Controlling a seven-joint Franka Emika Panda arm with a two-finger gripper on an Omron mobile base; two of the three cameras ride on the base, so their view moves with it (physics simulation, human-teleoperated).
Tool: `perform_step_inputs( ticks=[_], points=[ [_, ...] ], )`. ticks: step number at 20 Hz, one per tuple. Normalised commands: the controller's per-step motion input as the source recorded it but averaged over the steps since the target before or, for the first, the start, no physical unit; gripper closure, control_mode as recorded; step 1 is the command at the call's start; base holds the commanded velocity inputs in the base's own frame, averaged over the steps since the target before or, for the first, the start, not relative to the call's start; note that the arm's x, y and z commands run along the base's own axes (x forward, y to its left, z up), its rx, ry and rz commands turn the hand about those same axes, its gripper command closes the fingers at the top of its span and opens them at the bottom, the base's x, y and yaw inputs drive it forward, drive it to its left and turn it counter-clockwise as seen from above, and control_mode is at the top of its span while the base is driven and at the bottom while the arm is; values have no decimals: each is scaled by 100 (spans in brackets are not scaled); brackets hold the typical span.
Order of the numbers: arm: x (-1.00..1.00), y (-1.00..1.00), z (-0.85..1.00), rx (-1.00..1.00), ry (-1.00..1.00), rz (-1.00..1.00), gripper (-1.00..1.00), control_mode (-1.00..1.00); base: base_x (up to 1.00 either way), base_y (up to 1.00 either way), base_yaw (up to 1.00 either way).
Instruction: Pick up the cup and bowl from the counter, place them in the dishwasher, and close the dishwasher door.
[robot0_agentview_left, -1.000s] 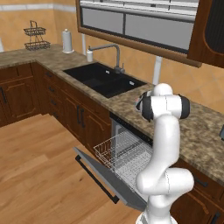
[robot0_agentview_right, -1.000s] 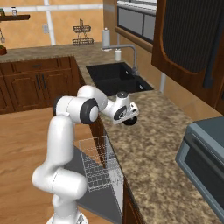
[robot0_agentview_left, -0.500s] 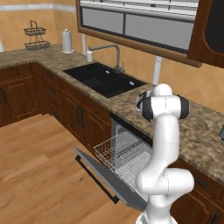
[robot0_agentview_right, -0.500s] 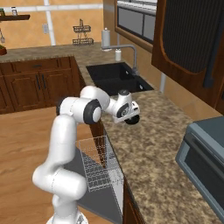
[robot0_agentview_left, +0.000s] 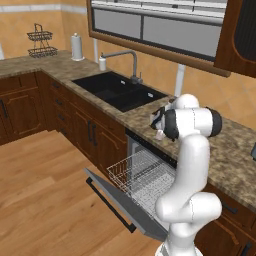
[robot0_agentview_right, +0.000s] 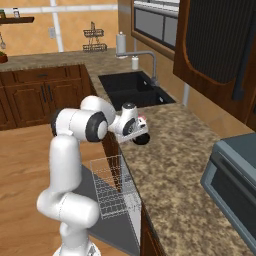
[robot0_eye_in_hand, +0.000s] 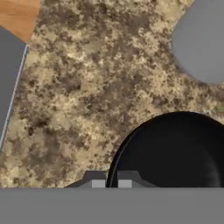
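The table (robot0_eye_in_hand: 87, 87) is brown granite, speckled tan and dark. The bowl (robot0_eye_in_hand: 175, 153) is glossy black. The dishwasher door (robot0_agentview_left: 112, 197) is flat grey with a dark bar handle (robot0_agentview_left: 110, 204); its wire rack (robot0_agentview_left: 142, 180) is white. The sink (robot0_agentview_left: 117, 91) is black, the cabinets (robot0_agentview_left: 75, 117) dark wood.

dishwasher door (robot0_agentview_left: 117, 200) open, wire rack (robot0_agentview_left: 142, 177) out
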Motion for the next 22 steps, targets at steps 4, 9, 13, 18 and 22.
perform_step_inputs(
  ticks=[4, 9, 13, 18, 22],
  points=[
    [-76, 100, 0, 0, 0, 0, 100, -100, 0, 0, 0],
    [-66, 100, 0, 0, 0, -1, 100, -100, 0, 0, 0],
    [-34, 100, -1, 0, 0, -6, 100, -100, 0, 0, 0],
    [5, 80, -26, 0, 3, -12, 100, -100, 0, 0, 0],
    [35, 30, -64, 0, 3, -15, 100, -100, 0, 0, 0]
  ],
)
